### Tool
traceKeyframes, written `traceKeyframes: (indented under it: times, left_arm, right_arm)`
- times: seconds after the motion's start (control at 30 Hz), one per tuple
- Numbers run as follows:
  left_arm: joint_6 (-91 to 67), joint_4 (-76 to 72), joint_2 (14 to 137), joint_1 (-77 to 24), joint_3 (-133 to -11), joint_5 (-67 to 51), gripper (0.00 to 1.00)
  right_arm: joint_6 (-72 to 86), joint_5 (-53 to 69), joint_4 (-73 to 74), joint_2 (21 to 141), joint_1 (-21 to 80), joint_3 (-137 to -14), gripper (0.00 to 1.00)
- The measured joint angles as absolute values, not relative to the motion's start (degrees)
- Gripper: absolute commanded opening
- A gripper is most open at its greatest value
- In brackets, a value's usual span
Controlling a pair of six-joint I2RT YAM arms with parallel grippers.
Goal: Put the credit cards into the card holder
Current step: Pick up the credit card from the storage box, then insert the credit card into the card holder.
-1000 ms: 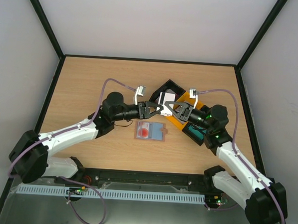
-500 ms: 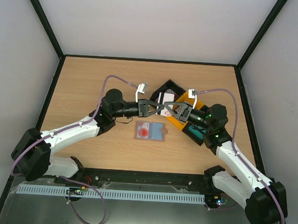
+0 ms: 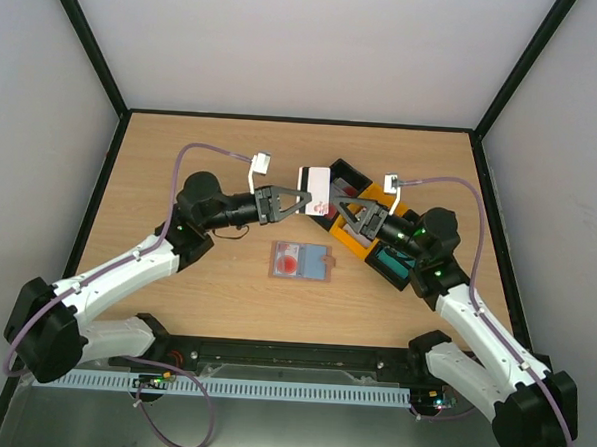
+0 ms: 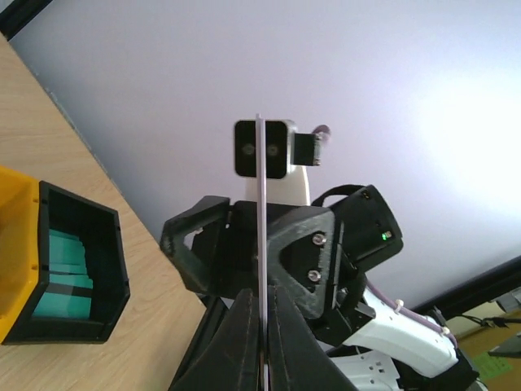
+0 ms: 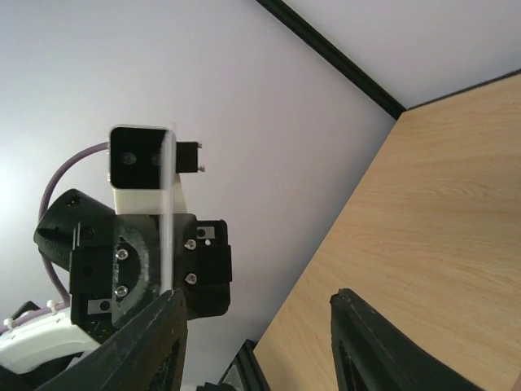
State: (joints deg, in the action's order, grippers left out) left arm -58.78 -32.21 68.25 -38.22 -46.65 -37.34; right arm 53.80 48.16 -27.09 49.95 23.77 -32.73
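Card holder point(image 3: 301, 262) lies flat on the table point(image 3: 182, 147), nearest you, between both arms. Just past it, your L gripper point(image 3: 303, 204) is clamped tight on a whitish credit card point(image 3: 316, 180) w/ dark stripe, held off the table. R gripper point(image 3: 345, 212) is just beside the card, fingers apart, holding nothing. Yellow tray point(image 3: 376, 202) sits under it; black tray point(image 3: 354, 173) is furthest back.

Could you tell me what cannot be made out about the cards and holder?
- Whitish plastic card with dark stripe in the left pincer: its print; edge-on in wrist views, too small from above.
- Reddish-brown folding card holder: its slots; too small in top view, outside wrist views.
- Teal cards in the black plastic tray: their count; left wrist view, wall hides part.
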Motion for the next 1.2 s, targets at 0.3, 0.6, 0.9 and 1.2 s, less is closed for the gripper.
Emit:
traceKeyframes:
  times: [0.3, 0.6, 0.9, 1.2]
  left_arm:
    - [-58.52, -33.12, 67.75, -38.22, -46.65, -38.57, 0.03]
    - [-59.18, -36.14, 68.27, -38.22, -46.65, -40.29, 0.03]
    - [-58.33, -33.50, 68.40, -38.20, -46.54, -38.44, 0.03]
    - [-57.19, -30.98, 68.95, -38.17, -46.54, -37.76, 0.03]
  right_arm:
    - [54.17, 51.55, -28.01, 50.72, 24.14, -33.39, 0.52]
    - [54.70, 52.14, -29.58, 49.95, 24.25, -33.36, 0.46]
    - [52.90, 49.80, -27.29, 50.59, 24.62, -33.85, 0.36]
    - [49.69, 48.16, -24.75, 50.06, 25.08, -35.31, 0.42]
